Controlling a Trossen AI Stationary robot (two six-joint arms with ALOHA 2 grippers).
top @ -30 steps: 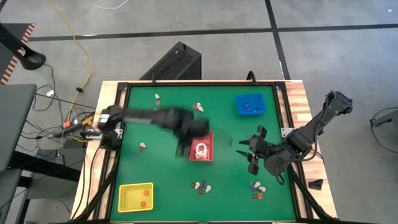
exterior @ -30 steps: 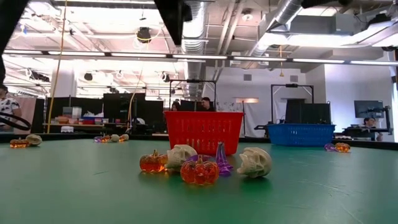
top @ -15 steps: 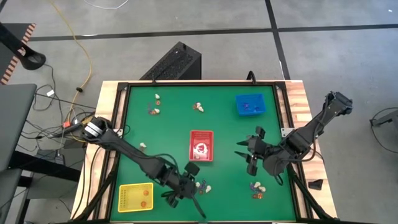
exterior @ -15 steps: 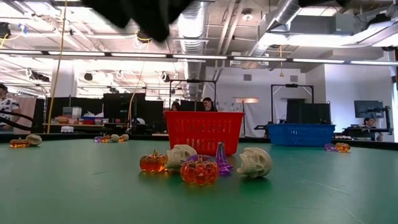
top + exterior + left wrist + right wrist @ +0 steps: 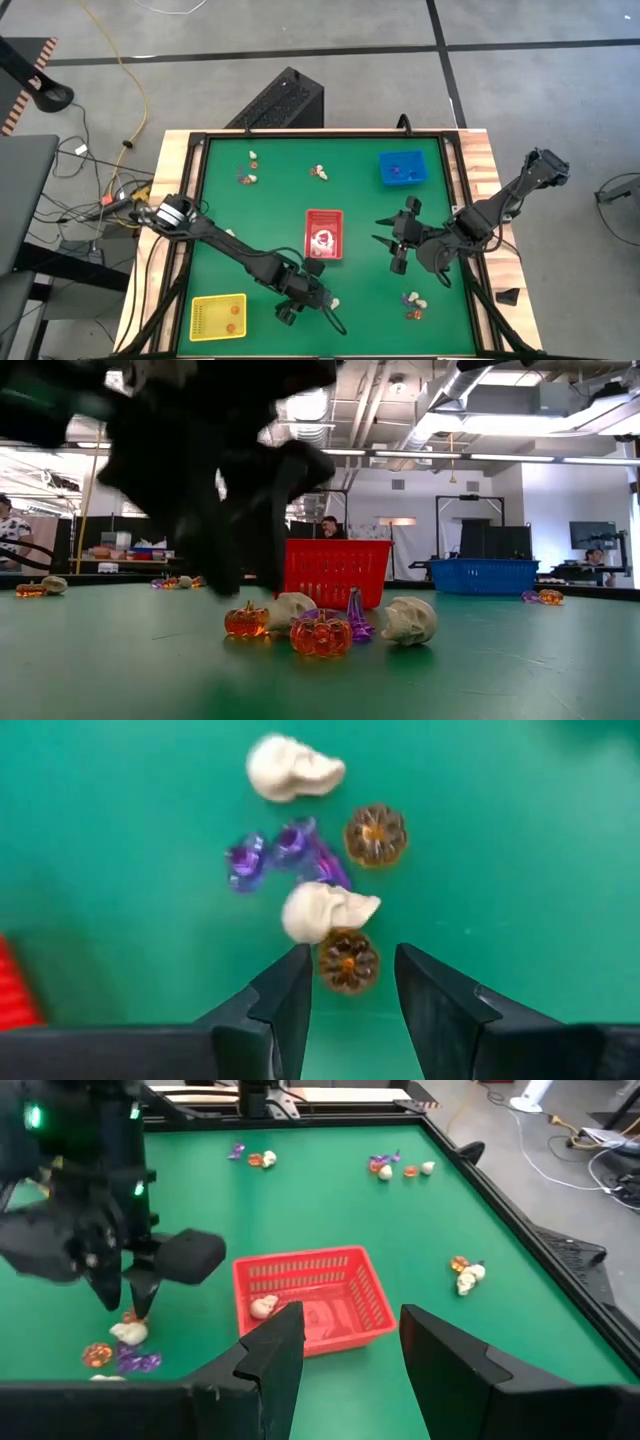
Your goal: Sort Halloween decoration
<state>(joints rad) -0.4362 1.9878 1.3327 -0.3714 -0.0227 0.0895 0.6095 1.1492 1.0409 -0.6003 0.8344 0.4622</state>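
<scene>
Directly between left fingers (image 5: pixel 292 992): orange pumpkin (image 5: pixel 347 961).

On the green desk (image 5: pixel 520 670) a small cluster of trinkets sits near centre: an orange pumpkin (image 5: pixel 246 621), a cream skull (image 5: pixel 292 609), a larger orange pumpkin (image 5: pixel 321 635), a purple piece (image 5: pixel 356 615) and another cream skull (image 5: pixel 410 620). At ten o'clock of them hangs the blurred dark left hand (image 5: pixel 225 510), fingers unclear. Behind stand a red tray (image 5: pixel 340 568) and, at two o'clock, a blue tray (image 5: pixel 483 575).
</scene>
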